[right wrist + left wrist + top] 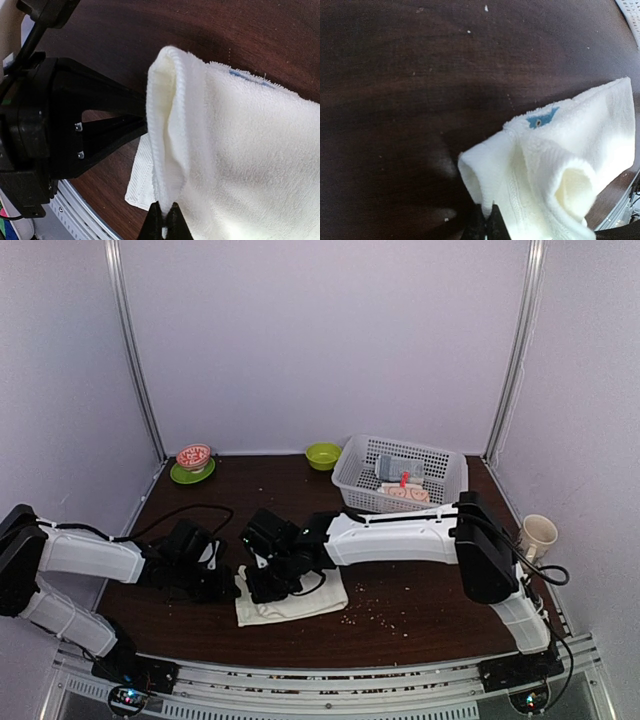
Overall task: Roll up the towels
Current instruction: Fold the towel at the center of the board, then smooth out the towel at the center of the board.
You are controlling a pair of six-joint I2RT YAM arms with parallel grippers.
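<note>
Far beyond the left hand (226, 583), by the back wall, a red-and-white patterned bowl (193, 455) sits on a flat lime-green plate (180, 477). The left hand lies low over the dark brown wooden surface (430, 635). Its black fingers are pressed together, pinching the hem of the plain cream-white terry towel (300, 602) at the cloth's left end. In the left wrist view the pinched edge is lifted and curled into an open loop. A small blue mark (541, 120) shows on the cloth beyond the fingertips.

Just right of the left hand, the right hand (164, 224) is likewise closed, nipping the same raised hem. The left hand's black body stands close beside the fold in the right wrist view. The rest of the towel lies flat on the surface, under and to the right of the right hand, and pale crumbs (385, 615) lie scattered further right.

Beyond the right hand, near the back wall, sits a small lime-green bowl (322, 455). Right of it is a white plastic lattice basket (440, 465) holding a grey-blue rolled towel (398, 468) and a cream towel with orange-pink prints (405, 493). Far to the right, at the surface's edge, stands a cream cup (537, 533).
</note>
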